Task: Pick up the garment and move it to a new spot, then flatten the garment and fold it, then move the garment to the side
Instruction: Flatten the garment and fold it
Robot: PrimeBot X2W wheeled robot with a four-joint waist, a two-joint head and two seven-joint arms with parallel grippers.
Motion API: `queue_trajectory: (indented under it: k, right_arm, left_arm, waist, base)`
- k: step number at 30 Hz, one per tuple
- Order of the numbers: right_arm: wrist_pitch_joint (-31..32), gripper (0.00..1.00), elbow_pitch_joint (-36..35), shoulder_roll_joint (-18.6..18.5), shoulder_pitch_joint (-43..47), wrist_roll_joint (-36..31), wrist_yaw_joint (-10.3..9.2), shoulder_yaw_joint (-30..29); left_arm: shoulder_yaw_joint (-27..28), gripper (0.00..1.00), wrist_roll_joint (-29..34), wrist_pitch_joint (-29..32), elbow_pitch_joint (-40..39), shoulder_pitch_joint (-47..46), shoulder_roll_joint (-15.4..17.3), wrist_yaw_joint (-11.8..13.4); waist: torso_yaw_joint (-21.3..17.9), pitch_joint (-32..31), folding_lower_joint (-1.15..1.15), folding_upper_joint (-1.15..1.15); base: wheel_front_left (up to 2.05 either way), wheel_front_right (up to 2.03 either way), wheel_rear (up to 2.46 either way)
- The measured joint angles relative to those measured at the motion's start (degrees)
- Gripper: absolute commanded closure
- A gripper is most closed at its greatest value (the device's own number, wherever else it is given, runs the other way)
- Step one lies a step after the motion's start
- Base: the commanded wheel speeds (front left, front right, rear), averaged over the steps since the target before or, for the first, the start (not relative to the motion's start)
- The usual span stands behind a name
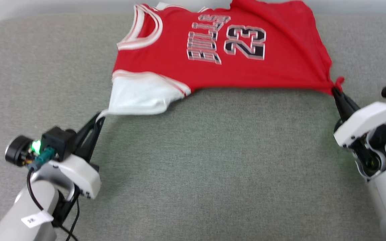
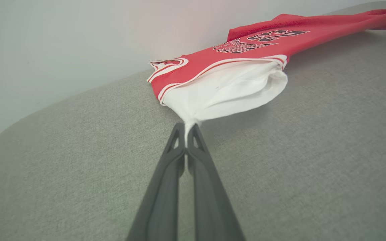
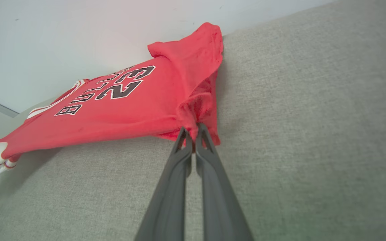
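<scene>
Head view, with the wrist views for detail. The garment [image 1: 213, 50] is spread over the far half of the grey padded surface [image 1: 213, 167], with the chest lettering upward, the collar to the left and the hem to the right. The left gripper [image 1: 100, 117] is clenched on the tip of the white sleeve [image 1: 136, 97]. The right gripper [image 1: 335, 89] is pinched tight on a bunched corner of the red hem [image 1: 323, 72]. The grips are set at the two near corners so that the cloth can be drawn taut between them. The near edge runs almost straight and appears lifted off the surface, with shadow beneath it. The far edge lies close to the pale wall [image 2: 62, 40]. At the far right corner a flap of red cloth is doubled over. The stage is judged to be the carrying or laying-out of the garment, with flattening and folding not yet done. Release is best deferred until the doubled corner has been pulled out.
</scene>
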Motion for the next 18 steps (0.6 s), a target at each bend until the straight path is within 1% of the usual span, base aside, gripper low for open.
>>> queue_trajectory:
  k: [4,11,14,18]
  right_arm:
    - [-0.1,1.0,1.2,-1.3,3.2,1.3,0.0,0.4]
    - [0.6,1.0,1.4,-4.0,8.7,4.8,0.01,1.3]
    - [2.1,1.0,0.4,-5.1,11.7,6.3,0.01,2.5]
    - [5.1,1.0,-2.9,-7.3,17.0,9.0,0.0,4.9]
  left_arm:
    - [-0.1,1.0,-1.1,1.8,-3.3,5.2,1.3,1.1]
    - [-0.5,1.0,-2.6,4.2,-9.9,14.5,3.8,2.9]
    - [-0.8,1.0,-3.5,5.4,-12.4,18.2,4.4,3.9]
    - [-1.6,1.0,-4.8,7.2,-15.5,23.0,5.3,4.4]
  waist:
    - [0.9,-2.9,0.0,0.0]
    - [2.1,-7.8,0.0,0.0]
    - [2.5,-9.8,0.01,0.0]
    - [3.1,-12.4,0.01,0.0]
  base:
    - [0.0,0.0,0.0]
    - [0.0,0.0,0.0]
    - [0.0,0.0,0.0]
    - [0.0,0.0,0.0]
